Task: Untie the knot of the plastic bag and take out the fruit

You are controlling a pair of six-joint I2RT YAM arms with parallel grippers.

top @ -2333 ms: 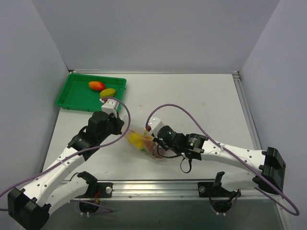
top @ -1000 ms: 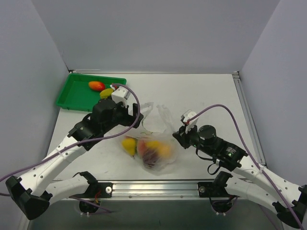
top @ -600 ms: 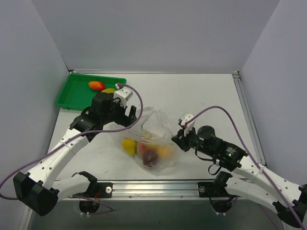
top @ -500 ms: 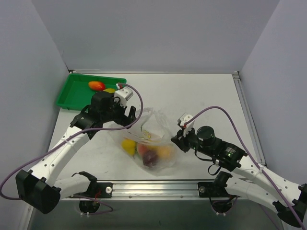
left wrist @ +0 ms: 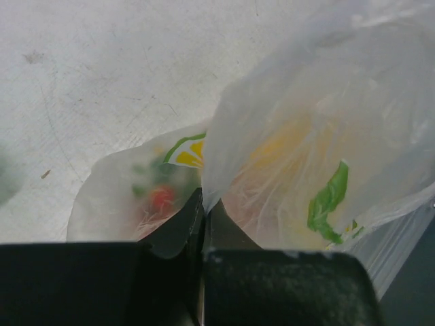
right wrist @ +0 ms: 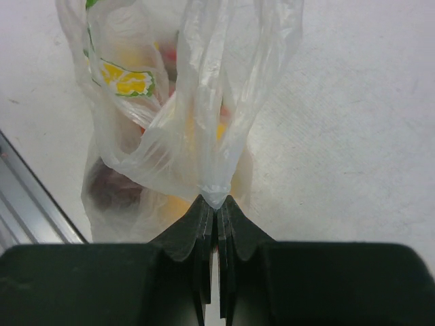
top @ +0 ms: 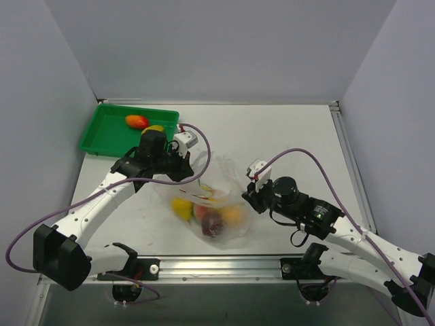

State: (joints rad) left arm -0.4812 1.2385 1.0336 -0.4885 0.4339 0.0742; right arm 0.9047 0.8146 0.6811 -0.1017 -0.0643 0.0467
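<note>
Right jaws are pinched shut on a gathered fold of the bag [right wrist: 204,122], and the left jaws are clamped on its other edge, so the thin clear plastic hangs between them mid-worktop [top: 292,136]. Wrist cams show those pinches and the bag's green-yellow print. Only the top cam shows the fruit [top: 212,221] properly: yellow, dark red and orange, heaped in the bag's bottom. It also shows the green tray [top: 102,132] at far left.

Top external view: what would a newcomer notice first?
The clear plastic bag at centre, pinched from both sides by the left claw and right claw, with bright fruit heaped inside. Next, the green tray at far left, holding a red-orange mango and a yellow-green one.
</note>
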